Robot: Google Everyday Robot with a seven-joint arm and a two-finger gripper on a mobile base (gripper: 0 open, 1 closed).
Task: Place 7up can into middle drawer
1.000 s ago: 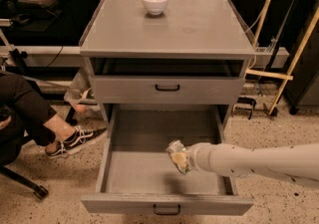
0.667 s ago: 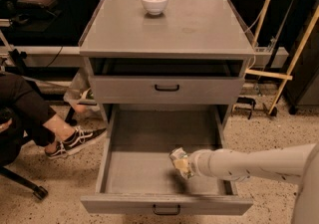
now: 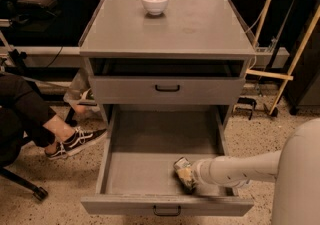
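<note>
Gripping 7up can point(image 3: 181, 164) w/ pincer point(image 3: 185, 175), clamped round it, arm reaching in from right | can hanging low inside open middle drawer point(image 3: 135, 171), front-right area, just behind drawer front | 1 white bowl point(image 3: 155, 2) sitting on tabletop point(image 3: 200, 26), rear.

The dented 7up can point(image 3: 181, 164) sits tilted in the open middle drawer point(image 3: 140, 174) — front right, at the gripper point(image 3: 189, 178).
</note>
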